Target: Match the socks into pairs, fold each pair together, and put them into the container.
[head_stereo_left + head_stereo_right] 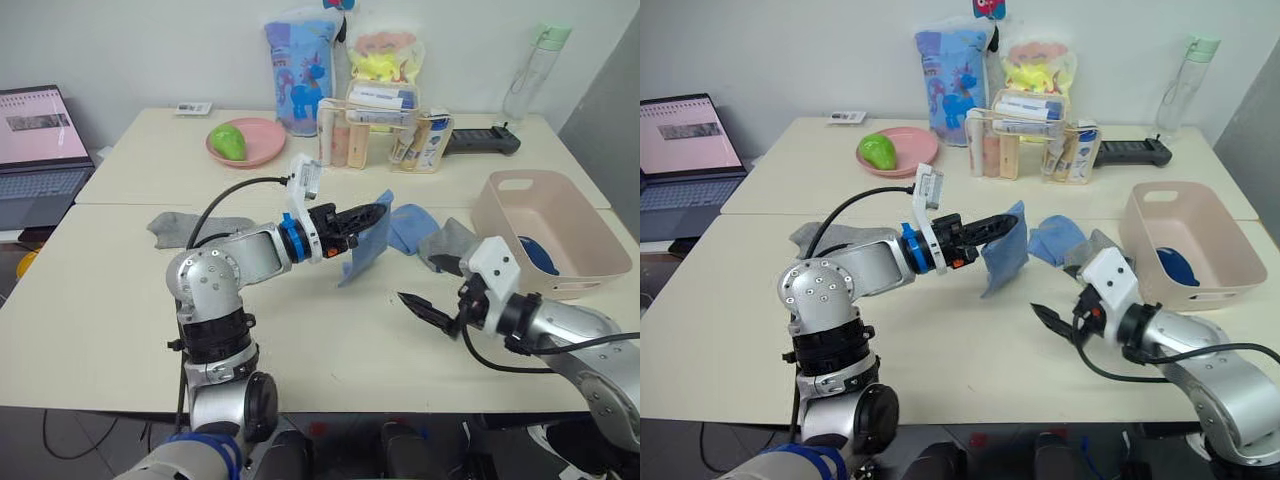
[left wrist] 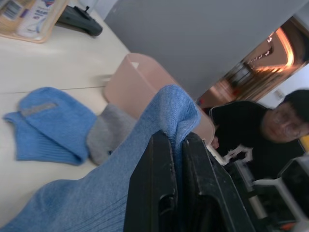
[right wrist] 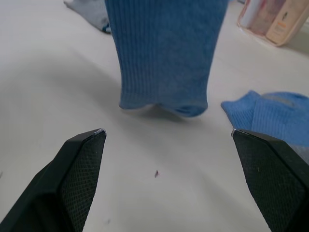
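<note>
Currently your left gripper (image 1: 368, 217) is clamped on the top edge of a light blue sock (image 1: 367, 243), which hangs down from the fingertips until its lower end just meets the table (image 1: 120, 300). The left wrist view shows fabric pinched between the two fingers with no gap.

Your right gripper (image 3: 169, 145) is spread wide and holds nothing. It hovers low over the table, with the hanging sock directly ahead of its fingers.

The second blue sock (image 1: 1058, 239) lies flat just beyond the left gripper, with a grey sock (image 1: 1092, 249) touching its far side. Another grey sock (image 1: 185, 228) lies behind the left forearm. The tub (image 1: 555, 235) stands beyond the right gripper, on its outer side, and already holds something dark blue (image 1: 540, 254), likely the navy pair.

Probable faults from this position:
- Thin pinch. The left fingers hold only the sock's edge, so a quick swing may pull it free.
- Drag. The lower end brushes the table, and moving sideways may fold or twist it.
- Mismatch. Blue and grey socks touch, so a low grab may catch both.
- Collision. The right fingers point at the hanging sock and, closing late, may strike the left fingers.
</note>
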